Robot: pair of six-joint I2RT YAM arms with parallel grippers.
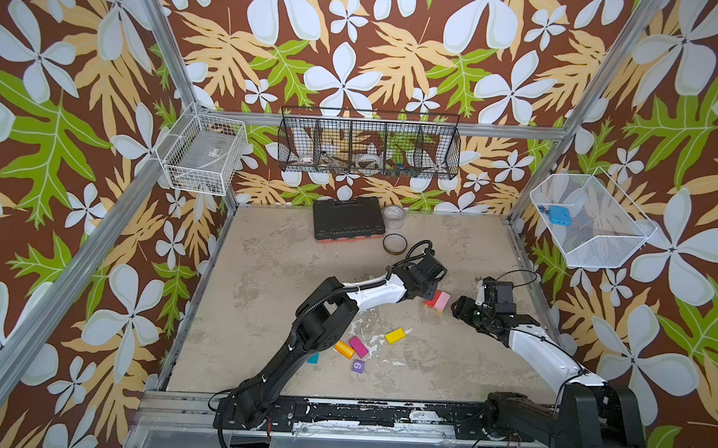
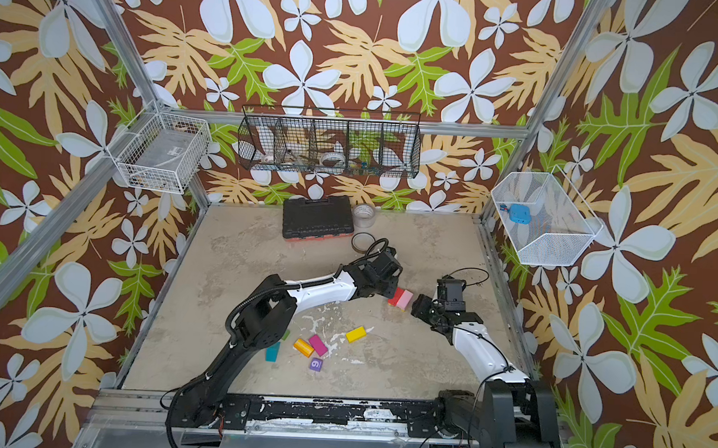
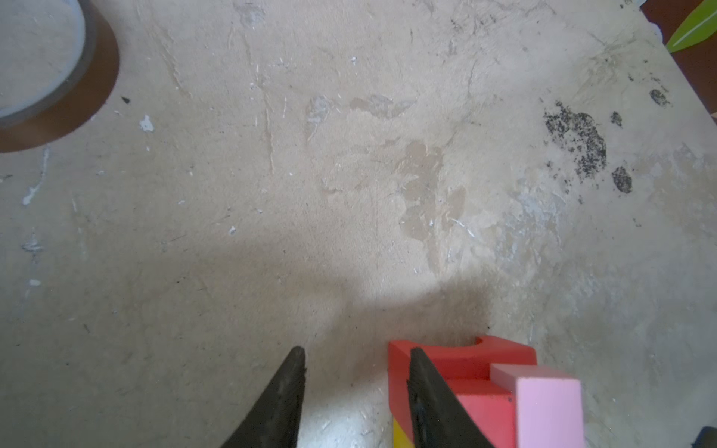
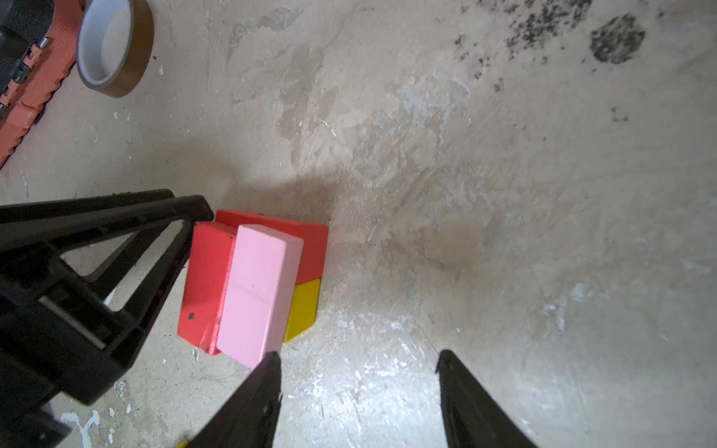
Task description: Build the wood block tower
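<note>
The tower (image 1: 438, 300) is a low stack right of the table's middle. In the right wrist view a pink block (image 4: 258, 294) and a red block (image 4: 205, 279) lie side by side on a second red block (image 4: 312, 244) and a yellow block (image 4: 304, 306). My left gripper (image 3: 357, 351) is open and empty, with one finger (image 3: 423, 384) against the stack's red side. My right gripper (image 4: 360, 353) is open and empty, one fingertip (image 4: 267, 372) at the pink block's corner. Loose yellow (image 1: 395, 335), magenta (image 1: 358, 346), orange (image 1: 344, 349), purple (image 1: 358, 366) and teal (image 2: 272, 351) blocks lie nearer the front.
A black tool case (image 1: 346, 218) and two tape rolls (image 1: 394, 216) (image 1: 394, 244) sit at the back of the table. Wire baskets (image 1: 369, 144) hang on the walls. The left arm's elbow (image 1: 324, 315) stands over part of the loose blocks.
</note>
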